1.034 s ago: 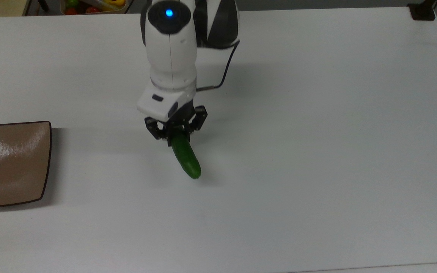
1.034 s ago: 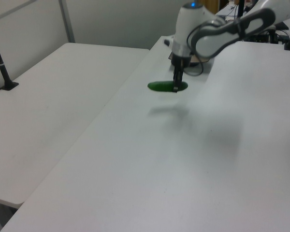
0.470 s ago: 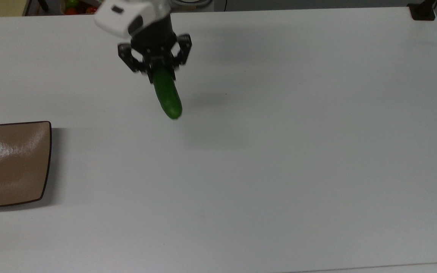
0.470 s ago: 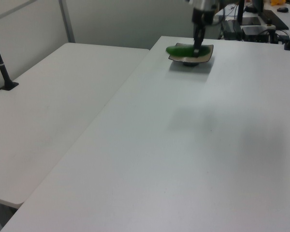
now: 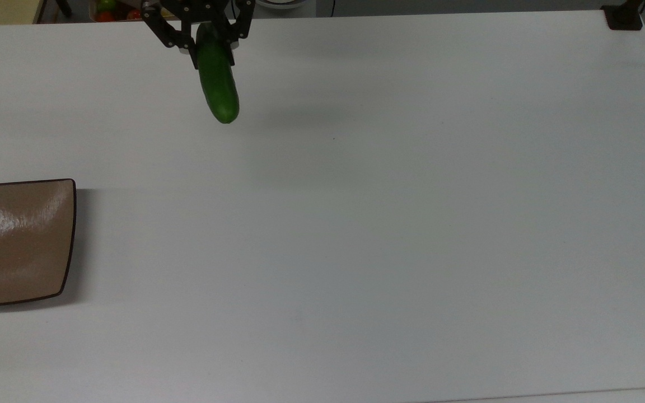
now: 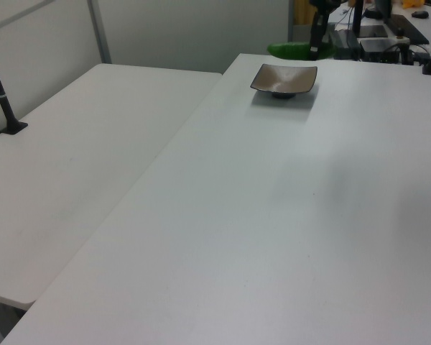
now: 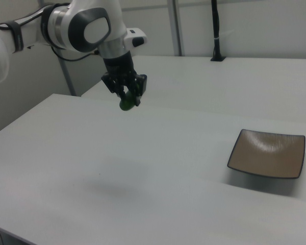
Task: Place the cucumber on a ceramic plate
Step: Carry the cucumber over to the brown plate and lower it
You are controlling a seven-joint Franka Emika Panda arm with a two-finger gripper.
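My gripper (image 5: 206,39) is shut on one end of the dark green cucumber (image 5: 217,84), holding it high above the white table near the top view's upper edge. In the right view the gripper (image 7: 126,98) hangs in the air with the cucumber (image 7: 126,104) seen end-on below its fingers. In the left view the cucumber (image 6: 296,50) shows behind and above the ceramic plate (image 6: 284,78). The tan-brown square ceramic plate (image 5: 17,240) lies bare at the top view's left edge and at the right view's right (image 7: 268,153), well apart from the gripper.
A bin of coloured items (image 5: 132,8) stands beyond the table's far edge in the top view. A black clamp (image 5: 624,17) sits at the top view's upper right corner. A second white table (image 6: 79,158) adjoins on the left view's left.
The gripper has risen and moved toward the top view's upper left with the cucumber held in it. The plate has not moved.
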